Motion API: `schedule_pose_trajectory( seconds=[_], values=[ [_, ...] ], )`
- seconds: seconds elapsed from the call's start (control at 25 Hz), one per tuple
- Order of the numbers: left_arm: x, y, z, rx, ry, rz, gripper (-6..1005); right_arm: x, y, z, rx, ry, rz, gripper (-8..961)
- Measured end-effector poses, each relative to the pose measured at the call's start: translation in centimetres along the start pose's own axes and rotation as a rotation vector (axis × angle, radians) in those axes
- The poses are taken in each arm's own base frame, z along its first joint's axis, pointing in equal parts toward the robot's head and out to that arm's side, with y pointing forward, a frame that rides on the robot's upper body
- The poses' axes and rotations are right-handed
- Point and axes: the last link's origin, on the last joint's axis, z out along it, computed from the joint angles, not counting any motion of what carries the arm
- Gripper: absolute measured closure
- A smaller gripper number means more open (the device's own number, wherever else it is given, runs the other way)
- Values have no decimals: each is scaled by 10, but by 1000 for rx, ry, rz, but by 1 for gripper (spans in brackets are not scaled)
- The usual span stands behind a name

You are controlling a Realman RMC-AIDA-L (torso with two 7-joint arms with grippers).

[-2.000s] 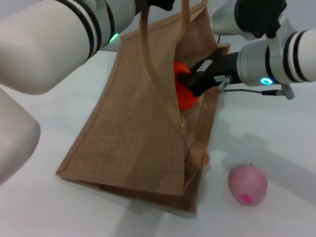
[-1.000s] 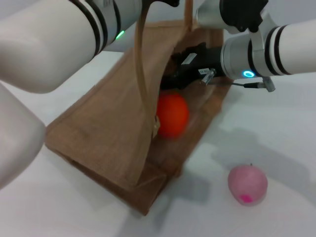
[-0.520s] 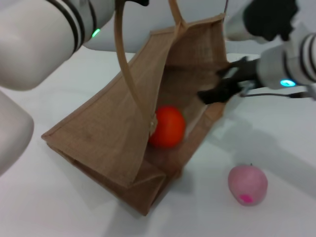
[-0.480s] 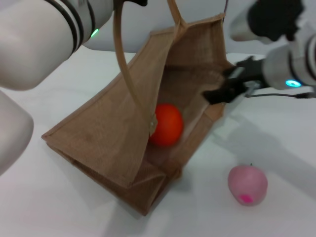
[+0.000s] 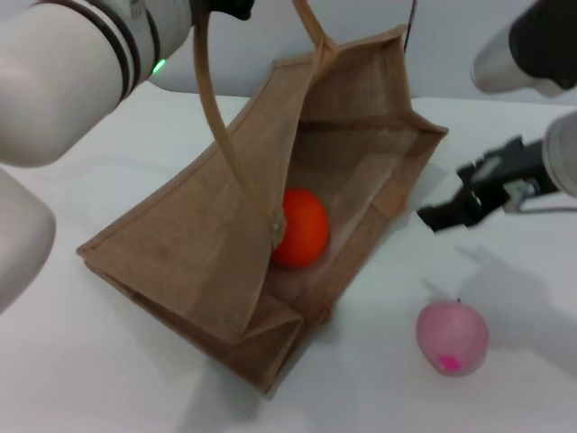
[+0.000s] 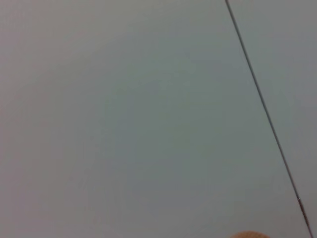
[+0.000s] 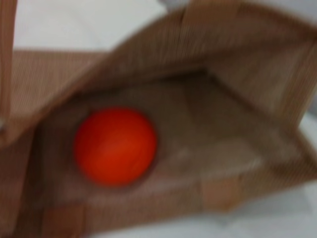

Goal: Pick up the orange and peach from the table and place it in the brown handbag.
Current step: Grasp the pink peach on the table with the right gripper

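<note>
Orange (image 5: 300, 227) lies inside brown handbag (image 5: 198, 262); peach (image 5: 452, 338) outside.

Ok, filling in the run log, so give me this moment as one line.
orange: inside brown handbag | peach: on table | right gripper: outside bag mouth, empty | left arm: raised at bag handle

orange (image 5: 299, 227): bright orange | peach (image 5: 452, 336): pale pink | handbag (image 5: 207, 244): tan-brown

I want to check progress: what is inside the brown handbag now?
Only the orange lies inside the brown handbag. The peach is on the table. Its near wall hides some floor.
</note>
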Motion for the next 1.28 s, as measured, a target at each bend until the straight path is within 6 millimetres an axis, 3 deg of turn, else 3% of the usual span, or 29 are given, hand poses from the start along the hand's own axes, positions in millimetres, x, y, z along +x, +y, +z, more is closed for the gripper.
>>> schedule_pose_trajectory(
  seconds=[0.48,0.76,1.28],
  values=[
    [-6,-4,2,11,-27,17,875,38,11,14,-112,294,21,195],
    [-8,-6,2,28,-44,37,871,39,21,23,-135,359,-23,195],
    [-11,-4,4,29,-55,41,864,50,11,42,-134,404,29,194]
  ],
)
